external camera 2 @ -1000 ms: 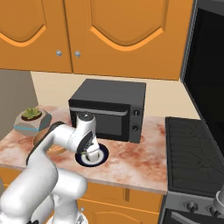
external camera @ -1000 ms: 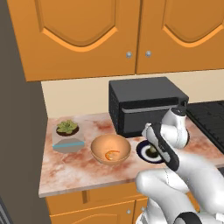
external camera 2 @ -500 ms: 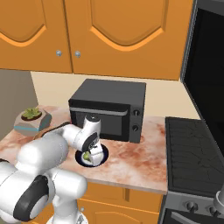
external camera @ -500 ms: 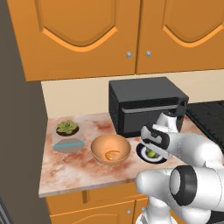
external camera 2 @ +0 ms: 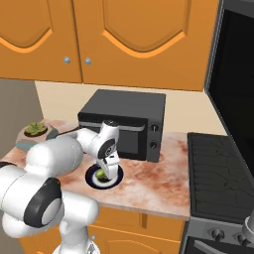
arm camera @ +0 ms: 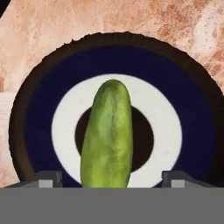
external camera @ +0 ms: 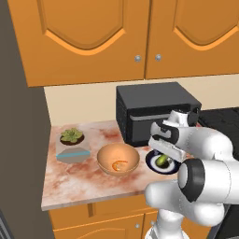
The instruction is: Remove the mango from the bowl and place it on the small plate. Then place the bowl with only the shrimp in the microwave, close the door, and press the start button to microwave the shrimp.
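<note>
Fingers [arm camera: 47, 178] spread wide in the hand view, one dark tip low on each side of the mango [arm camera: 106, 136], gaps showing between tips and fruit; nothing gripped

Mango: green, oval, lying on the small plate [arm camera: 188, 122], across its dark centre and white ring; the navy rim is bare all around it. In the left base view the mango [external camera: 162, 160] shows as a green spot on the plate [external camera: 152, 163], directly under the gripper [external camera: 163, 154]. Same in the right base view: mango [external camera 2: 99, 173] on plate [external camera 2: 92, 178], gripper [external camera 2: 104, 169] pointing down just over it

Plate sits on the mottled pinkish counter [external camera: 74, 182], just in front of the black toaster oven [external camera: 154, 109]

Bowl [external camera: 118, 159]: orange-tan, beside the plate on the counter, apart from it. Small curled orange shrimp [external camera: 119, 165] lying inside

Beyond the bowl, near the counter's far end: a potted succulent [external camera: 71, 136] in a pale box-shaped planter

Orange cabinet doors [external camera: 88, 39] hang above. Dark stove top [external camera 2: 221, 158] next to the counter in the right base view
</note>
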